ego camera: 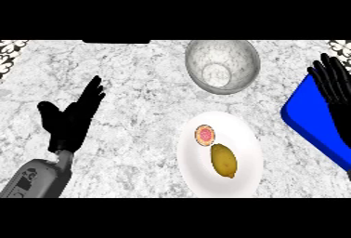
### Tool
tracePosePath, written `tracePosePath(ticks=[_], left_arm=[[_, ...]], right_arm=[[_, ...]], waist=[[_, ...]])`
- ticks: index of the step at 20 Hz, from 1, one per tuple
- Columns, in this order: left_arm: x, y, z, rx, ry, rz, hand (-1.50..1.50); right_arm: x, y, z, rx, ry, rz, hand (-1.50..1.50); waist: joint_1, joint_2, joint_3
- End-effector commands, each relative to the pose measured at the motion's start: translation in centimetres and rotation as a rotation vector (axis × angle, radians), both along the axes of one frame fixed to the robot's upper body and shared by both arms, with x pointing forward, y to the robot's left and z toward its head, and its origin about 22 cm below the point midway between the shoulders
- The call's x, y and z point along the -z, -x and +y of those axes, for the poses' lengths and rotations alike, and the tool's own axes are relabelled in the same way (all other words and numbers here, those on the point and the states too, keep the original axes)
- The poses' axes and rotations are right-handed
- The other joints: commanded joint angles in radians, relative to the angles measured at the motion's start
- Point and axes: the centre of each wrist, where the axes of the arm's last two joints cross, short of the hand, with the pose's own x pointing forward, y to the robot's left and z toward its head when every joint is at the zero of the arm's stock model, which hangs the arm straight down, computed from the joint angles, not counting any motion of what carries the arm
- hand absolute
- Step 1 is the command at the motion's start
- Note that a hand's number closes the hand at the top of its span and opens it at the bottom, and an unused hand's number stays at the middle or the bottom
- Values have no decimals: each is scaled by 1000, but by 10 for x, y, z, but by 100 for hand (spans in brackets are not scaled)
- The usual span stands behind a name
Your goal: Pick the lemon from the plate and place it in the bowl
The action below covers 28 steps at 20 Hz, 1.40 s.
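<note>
A yellow lemon [224, 161] lies on the white plate [243, 174], toward its lower middle. Just above it on the same plate sits a small round slice with a pink centre [205, 135]. The grey glass bowl [223, 65] stands behind the plate, holding nothing. My left hand [70, 120] is open at the left, fingers straight and pointing up, well away from the plate. My right hand [334, 88] is open at the right edge, fingers up, over a blue object, and apart from plate and bowl.
A blue flat object [315, 125] lies at the right edge under my right hand. The counter [137, 83] is grey-white marble. A dark strip [116, 42] shows at the back edge.
</note>
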Motion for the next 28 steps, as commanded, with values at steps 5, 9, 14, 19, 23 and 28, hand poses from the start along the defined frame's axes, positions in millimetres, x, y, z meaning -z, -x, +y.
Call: tracePosePath(ticks=[5, 9, 14, 19, 23, 28], left_arm=[[-28, -1, 31, -41, 116, -235, 0], [-26, -1, 29, -33, 182, -236, 0], [-14, 14, 54, -25, 207, -229, 0], [-23, 9, 46, -29, 219, -230, 0], [-3, 11, 45, -7, 220, -252, 0], [-11, 9, 45, 26, 220, -251, 0]], right_arm=[[51, 6, 63, 109, -178, 413, -150], [86, 22, 6, 583, 164, 535, -150], [82, 3, 78, 643, 192, 359, -150], [38, -13, 56, 604, 508, 425, -150], [23, -31, 59, 455, 777, 694, -150], [30, -27, 71, 123, 1064, 1006, -150]], waist=[[28, -19, 12], [5, -14, 6], [13, -18, 14], [4, -20, 14], [35, -12, 9], [55, -11, 8]])
